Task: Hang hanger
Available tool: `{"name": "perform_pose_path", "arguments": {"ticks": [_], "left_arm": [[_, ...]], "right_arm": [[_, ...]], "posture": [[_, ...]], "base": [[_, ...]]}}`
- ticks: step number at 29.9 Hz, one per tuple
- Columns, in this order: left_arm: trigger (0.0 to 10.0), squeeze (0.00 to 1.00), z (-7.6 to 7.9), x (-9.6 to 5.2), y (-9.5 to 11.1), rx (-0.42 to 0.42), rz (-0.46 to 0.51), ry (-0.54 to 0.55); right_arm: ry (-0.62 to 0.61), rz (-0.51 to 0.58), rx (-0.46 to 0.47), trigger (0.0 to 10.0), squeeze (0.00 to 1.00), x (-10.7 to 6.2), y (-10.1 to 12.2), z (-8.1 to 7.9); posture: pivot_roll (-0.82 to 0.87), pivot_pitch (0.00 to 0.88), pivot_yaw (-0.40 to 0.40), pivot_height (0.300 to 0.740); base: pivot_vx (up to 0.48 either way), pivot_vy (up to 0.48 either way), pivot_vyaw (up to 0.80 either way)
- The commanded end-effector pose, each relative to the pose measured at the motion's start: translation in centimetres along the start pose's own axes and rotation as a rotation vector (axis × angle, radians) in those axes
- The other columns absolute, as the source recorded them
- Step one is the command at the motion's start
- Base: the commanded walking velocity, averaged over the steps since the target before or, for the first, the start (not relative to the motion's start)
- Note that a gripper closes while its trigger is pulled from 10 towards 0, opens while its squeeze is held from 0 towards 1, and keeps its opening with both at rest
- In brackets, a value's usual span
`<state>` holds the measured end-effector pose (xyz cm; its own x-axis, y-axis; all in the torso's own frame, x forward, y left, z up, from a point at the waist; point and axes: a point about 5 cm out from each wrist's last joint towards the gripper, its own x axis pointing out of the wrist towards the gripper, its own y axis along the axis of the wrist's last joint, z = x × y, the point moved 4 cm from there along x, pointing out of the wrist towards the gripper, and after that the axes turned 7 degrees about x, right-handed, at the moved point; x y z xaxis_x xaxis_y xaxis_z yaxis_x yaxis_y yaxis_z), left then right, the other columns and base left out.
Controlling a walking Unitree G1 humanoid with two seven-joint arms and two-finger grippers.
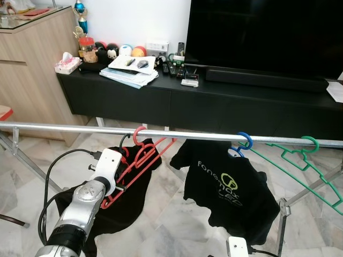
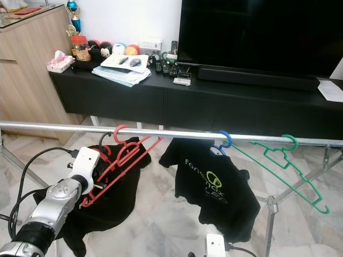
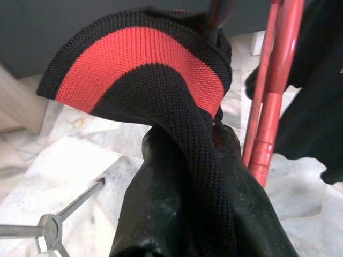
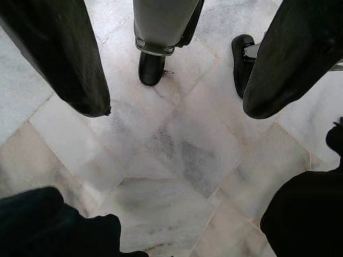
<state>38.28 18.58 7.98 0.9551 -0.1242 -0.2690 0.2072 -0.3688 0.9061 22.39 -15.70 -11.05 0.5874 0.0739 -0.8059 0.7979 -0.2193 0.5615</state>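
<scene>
Done: red hanger [image 1: 140, 155] hooked on rail [image 1: 64, 127], 9 o'clock of blue hanger [image 1: 242, 142].
Left: left gripper [image 1: 124, 159] fingers pinching garment, release pending.
Right gripper [image 4: 171, 59]: idle, fingers spread.

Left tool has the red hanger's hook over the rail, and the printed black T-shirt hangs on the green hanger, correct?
Not quite. The printed black T-shirt hangs on the blue hanger; the green hanger is bare, as the left eye view shows. The red hanger is hooked over the rail, at the left tool.

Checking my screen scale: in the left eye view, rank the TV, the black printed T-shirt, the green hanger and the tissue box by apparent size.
1. TV
2. T-shirt
3. Green hanger
4. Tissue box

The TV stands farther back, so only apparent size is ranked.
</scene>
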Motion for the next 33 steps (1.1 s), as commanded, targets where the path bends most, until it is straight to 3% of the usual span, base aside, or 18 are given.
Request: {"name": "perform_pose_path", "arguments": {"ticks": [1,19,33], "left_arm": [[10.0,0.0,-0.6,0.4,1.4,0.016,0.042,0.031],[10.0,0.0,-2.5,0.6,2.9,0.008,0.123,0.097],[10.0,0.0,-2.3,1.3,3.1,0.011,0.095,0.113]], "right_arm": [[-0.007,-0.006,0.014,10.0,0.0,0.0,-0.1,0.1],[-0.004,-0.008,0.004,10.0,0.0,0.0,0.0,0.3],[-0.005,-0.007,0.002,10.0,0.0,0.0,0.1,0.3]], "posture": [[0.13,0.085,-0.044,0.74],[0.14,0.054,-0.055,0.74],[0.13,0.048,-0.06,0.74]], "base": [[0.0,0.0,0.0],[0.0,0.0,0.0],[0.0,0.0,0.0]]}}
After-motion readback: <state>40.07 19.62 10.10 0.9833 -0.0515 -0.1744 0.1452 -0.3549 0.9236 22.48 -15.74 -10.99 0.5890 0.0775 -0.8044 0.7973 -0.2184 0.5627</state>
